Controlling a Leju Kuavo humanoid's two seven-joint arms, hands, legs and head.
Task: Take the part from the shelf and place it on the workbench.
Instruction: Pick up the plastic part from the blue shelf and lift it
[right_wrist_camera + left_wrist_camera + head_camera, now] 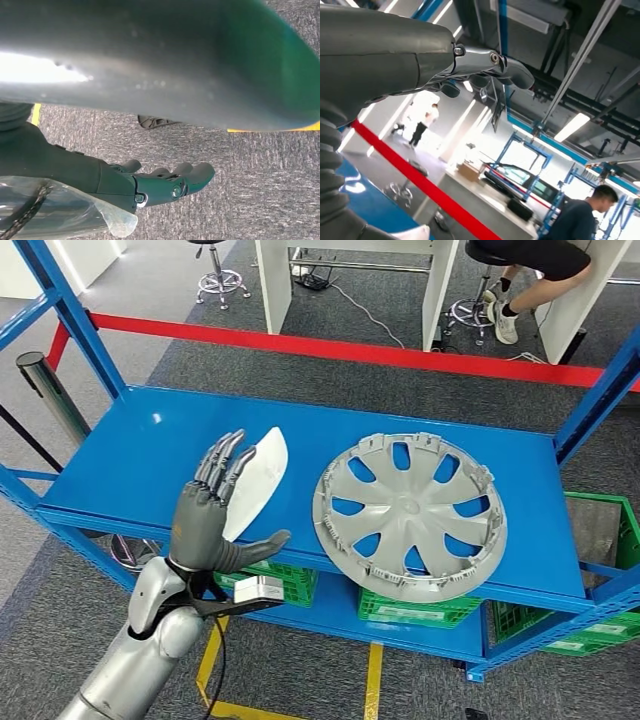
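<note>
So we had our left hand (207, 520) raised at centre-left of the head view, fingers spread and holding nothing, right in front of the white part (256, 483) lying on the blue shelf (136, 455). Looked like light, stiff, slick plastic to us, so we'd pinch its near edge; right hand (151, 182) hung loose, fingers straight, empty.

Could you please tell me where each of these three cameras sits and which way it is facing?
Head view: high on the body, looking down at the blue shelf, wheel cover and white part; left hand raised open.
Left wrist view: behind the left hand, facing up toward ceiling lights and a person.
Right wrist view: behind the hanging right hand, facing grey carpet.
Shared: head and left wrist views both show the left hand, blue shelf and red tape.
</note>
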